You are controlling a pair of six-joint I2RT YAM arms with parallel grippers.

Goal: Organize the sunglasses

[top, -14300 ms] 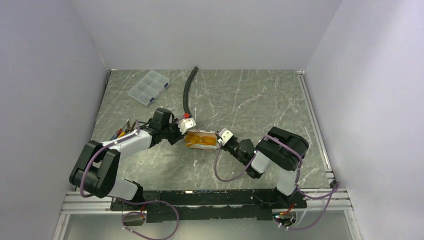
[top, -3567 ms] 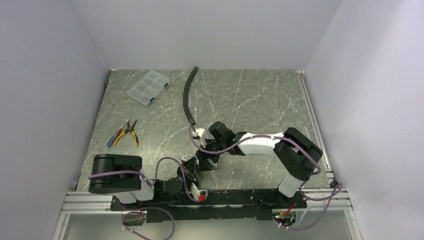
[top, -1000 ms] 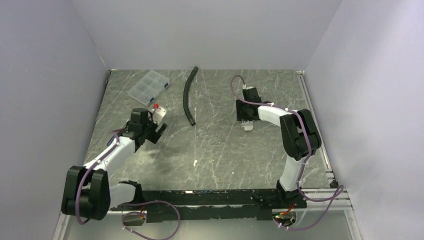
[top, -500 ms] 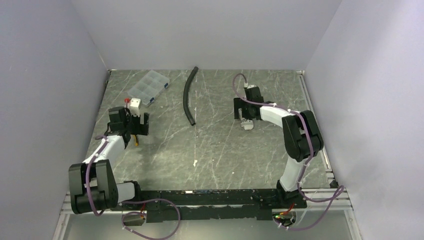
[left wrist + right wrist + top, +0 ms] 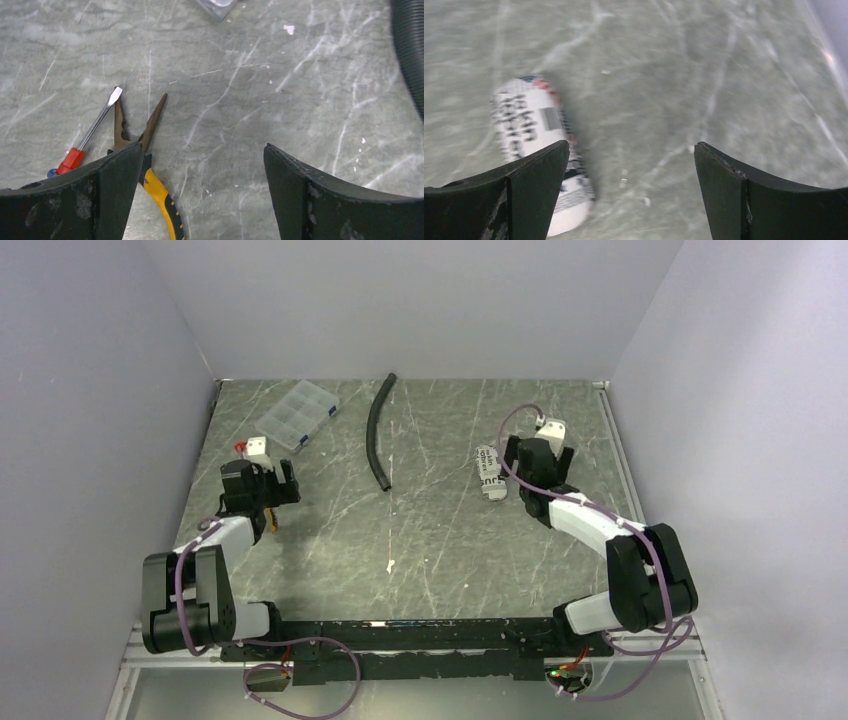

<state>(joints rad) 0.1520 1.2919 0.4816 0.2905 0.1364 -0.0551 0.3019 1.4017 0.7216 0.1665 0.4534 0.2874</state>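
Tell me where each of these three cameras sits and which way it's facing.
Top external: above and behind the bases, looking down at the table; the left arm and right arm show.
Left wrist: on the left arm, looking down at pliers and screwdriver; left jaws open below.
Right wrist: on the right arm, looking down at the printed pouch; right jaws open.
Shared: top and right wrist both show the pouch.

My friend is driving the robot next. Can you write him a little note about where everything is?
The left gripper is open and empty, above the pliers and screwdriver.
The right gripper is open and empty, beside the printed pouch, which lies free on the table.
The sunglasses are not in sight; maybe inside the pouch, cannot tell.
Left to do: confirm that, then park both arms.
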